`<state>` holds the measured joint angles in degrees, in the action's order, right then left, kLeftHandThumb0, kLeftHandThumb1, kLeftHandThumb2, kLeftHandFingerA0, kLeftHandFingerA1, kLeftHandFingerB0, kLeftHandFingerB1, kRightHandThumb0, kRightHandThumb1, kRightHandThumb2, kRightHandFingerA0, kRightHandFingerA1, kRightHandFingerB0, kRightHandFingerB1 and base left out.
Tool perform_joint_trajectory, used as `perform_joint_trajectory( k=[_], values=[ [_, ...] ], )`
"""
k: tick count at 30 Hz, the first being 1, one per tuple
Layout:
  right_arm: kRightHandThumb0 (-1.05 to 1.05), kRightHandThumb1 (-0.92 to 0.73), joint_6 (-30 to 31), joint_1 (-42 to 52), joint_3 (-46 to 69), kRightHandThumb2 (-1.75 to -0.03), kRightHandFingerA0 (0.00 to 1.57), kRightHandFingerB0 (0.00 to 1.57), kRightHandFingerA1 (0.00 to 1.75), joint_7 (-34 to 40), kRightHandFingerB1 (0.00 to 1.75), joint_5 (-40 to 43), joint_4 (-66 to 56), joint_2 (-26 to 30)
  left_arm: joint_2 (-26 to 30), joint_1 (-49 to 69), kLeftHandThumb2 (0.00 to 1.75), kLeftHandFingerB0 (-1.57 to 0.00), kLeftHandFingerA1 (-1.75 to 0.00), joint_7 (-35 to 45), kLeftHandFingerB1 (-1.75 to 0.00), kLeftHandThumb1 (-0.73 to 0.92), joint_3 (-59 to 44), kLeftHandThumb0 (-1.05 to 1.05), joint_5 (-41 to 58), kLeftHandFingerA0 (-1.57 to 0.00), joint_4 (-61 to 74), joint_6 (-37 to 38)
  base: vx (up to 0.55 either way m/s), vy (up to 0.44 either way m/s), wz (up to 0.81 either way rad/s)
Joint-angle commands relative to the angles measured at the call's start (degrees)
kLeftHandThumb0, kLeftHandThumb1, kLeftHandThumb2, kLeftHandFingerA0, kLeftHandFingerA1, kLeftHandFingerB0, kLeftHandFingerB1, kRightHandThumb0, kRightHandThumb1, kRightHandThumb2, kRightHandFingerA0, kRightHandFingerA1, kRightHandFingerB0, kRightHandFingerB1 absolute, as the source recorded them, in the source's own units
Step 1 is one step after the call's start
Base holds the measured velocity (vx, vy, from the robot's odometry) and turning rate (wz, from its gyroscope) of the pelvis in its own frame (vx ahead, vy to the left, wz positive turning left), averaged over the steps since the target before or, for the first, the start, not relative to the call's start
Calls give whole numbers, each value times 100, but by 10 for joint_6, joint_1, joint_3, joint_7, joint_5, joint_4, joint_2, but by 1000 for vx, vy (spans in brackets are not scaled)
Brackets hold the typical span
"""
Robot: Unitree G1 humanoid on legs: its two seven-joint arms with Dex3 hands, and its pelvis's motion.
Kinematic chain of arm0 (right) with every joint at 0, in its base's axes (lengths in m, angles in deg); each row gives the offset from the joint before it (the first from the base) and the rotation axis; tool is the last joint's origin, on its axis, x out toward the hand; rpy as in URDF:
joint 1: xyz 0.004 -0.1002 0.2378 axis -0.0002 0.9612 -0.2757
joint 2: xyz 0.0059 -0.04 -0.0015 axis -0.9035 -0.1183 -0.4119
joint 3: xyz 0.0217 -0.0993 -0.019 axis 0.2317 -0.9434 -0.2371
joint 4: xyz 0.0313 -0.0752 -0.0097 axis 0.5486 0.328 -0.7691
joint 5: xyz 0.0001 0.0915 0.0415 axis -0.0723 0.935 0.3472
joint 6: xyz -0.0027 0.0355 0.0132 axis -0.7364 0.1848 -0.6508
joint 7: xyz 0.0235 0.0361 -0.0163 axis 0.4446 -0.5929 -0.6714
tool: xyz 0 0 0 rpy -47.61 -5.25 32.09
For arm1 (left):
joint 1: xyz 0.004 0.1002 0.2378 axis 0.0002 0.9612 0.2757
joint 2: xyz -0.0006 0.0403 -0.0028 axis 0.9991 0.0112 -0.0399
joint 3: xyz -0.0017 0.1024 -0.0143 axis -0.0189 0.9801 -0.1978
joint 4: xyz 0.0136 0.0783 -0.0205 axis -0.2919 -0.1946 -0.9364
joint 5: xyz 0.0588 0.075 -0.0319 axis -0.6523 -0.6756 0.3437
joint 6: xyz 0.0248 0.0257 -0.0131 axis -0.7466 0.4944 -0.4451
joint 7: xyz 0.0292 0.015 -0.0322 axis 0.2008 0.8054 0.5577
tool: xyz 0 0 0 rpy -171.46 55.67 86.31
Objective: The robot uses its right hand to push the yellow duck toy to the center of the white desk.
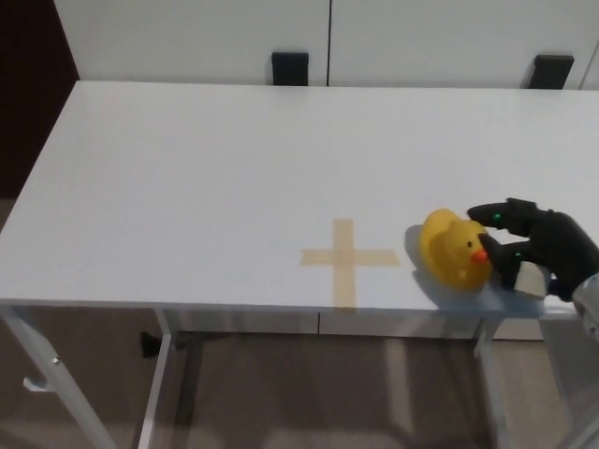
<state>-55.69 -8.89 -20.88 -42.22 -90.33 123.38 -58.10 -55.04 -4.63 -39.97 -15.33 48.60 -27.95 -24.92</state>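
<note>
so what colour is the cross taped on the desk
Pale tan, a beige masking-tape shade; the cross shows clearly in the head view, just left of the yellow duck.

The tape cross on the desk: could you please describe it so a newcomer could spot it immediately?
On the white desk, look near the front edge, about midway along. The tape cross lies flat there, left of the yellow duck; it is the desk's only marking, pale tan.

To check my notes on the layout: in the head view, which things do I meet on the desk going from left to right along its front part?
Tape cross → yellow duck toy → right hand, all on the white desk.
</note>
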Motion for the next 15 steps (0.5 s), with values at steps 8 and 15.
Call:
perform_joint_trajectory(
  k=[8, 15],
  values=[
    [-77, -92, 27, -7, -13, -70, 38, 37, 51, 14, 40, -18, -6, -38, 1, 0, 102, -90, -90, -6, -93, 51, 6, -12, -9, -91, -4, 20, 0, 0, 0],
    [-80, -92, 37, -1, -13, -70, 34, 36, 54, 21, 40, -19, -13, -58, 3, 7, 106, -91, -90, -8, -93, 51, 17, -12, -17, -90, -5, 25, 0, 0, 0]
  ],
)
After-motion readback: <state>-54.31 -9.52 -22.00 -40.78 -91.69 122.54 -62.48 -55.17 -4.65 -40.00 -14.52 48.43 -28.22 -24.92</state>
